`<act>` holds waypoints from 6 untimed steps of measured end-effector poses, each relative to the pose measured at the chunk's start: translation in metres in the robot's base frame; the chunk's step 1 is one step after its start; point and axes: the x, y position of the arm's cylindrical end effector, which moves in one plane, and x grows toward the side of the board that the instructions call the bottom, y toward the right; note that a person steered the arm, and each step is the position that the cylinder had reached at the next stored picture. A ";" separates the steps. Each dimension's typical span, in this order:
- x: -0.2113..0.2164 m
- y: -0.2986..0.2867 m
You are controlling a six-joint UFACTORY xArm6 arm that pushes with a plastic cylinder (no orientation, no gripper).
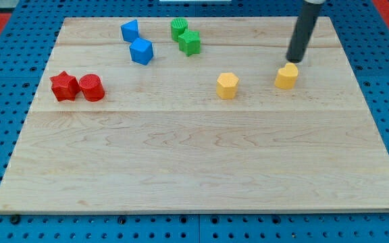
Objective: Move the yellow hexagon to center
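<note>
1. Two yellow blocks lie on the wooden board (pixel 201 162). The yellow hexagon (pixel 227 86) sits a little right of the board's middle and towards the view's top, standing free.
2. To its right, apart from it, is the other yellow block (pixel 286 76), its shape unclear to me, perhaps a heart.
3. My tip (pixel 294 61) rests just above that second yellow block, at its top edge; contact I cannot confirm. The rig has no jaws, only the rod.
4. Further left: the green pair, green block (pixel 179 29) and green star-like block (pixel 189 42), touching.
5. Blue pair: blue block (pixel 130 30) and blue cube (pixel 141 51), close together.
6. Far left: red star-like block (pixel 64 86) touching red cylinder (pixel 92 88).
</note>
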 end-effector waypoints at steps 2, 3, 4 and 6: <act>0.068 0.012; 0.020 0.011; 0.016 -0.062; 0.057 -0.110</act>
